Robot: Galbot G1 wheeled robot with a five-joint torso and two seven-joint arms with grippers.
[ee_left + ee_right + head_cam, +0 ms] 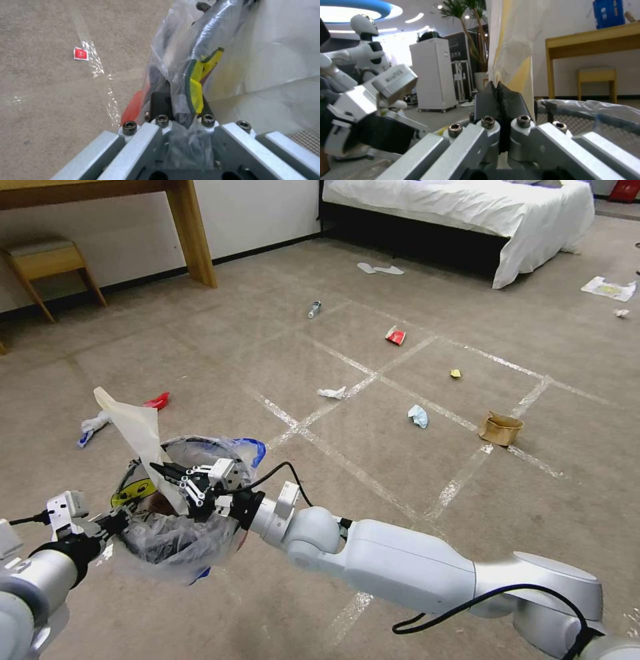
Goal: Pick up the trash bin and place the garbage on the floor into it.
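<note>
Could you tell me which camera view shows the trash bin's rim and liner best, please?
The head view: the whole trash bin shows, with both grippers at its rim. The left wrist view shows its liner and a red edge close up; the right wrist view shows part of the rim.

Crinkly glossy clear plastic lining the trash bin (175,527), matt short-pile carpet floor (400,447), shiny tape lines (373,377)
</note>
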